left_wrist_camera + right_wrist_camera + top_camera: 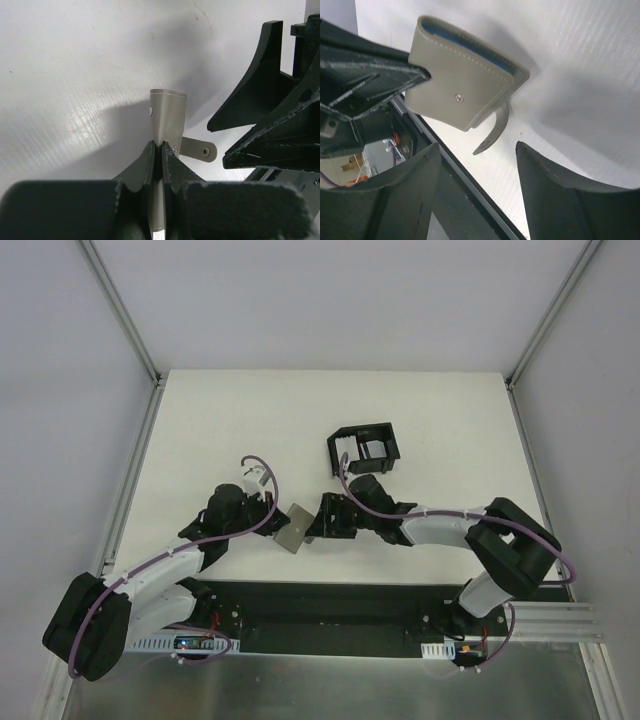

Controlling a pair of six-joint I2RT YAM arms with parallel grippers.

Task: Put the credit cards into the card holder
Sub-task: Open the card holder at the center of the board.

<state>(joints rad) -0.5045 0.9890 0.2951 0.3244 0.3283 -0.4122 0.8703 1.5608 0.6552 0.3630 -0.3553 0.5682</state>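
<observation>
The grey card holder [297, 528] hangs just above the table near its front edge, folded closed with its tab [200, 149] hanging loose. My left gripper [161, 150] is shut on the card holder's [167, 117] left edge. In the right wrist view the card holder [460, 85] shows a blue lining at its top edge. My right gripper [478, 146] is open just below it, nothing between its fingers, and its fingers [250, 95] stand right beside the holder. Pale credit cards [350, 448] stand in a black tray.
The black divided tray [385, 432] sits behind the right gripper [318, 525], toward the middle of the table. The dark base rail [455, 170] runs along the table's front edge, in front of the grippers. White walls close in both sides.
</observation>
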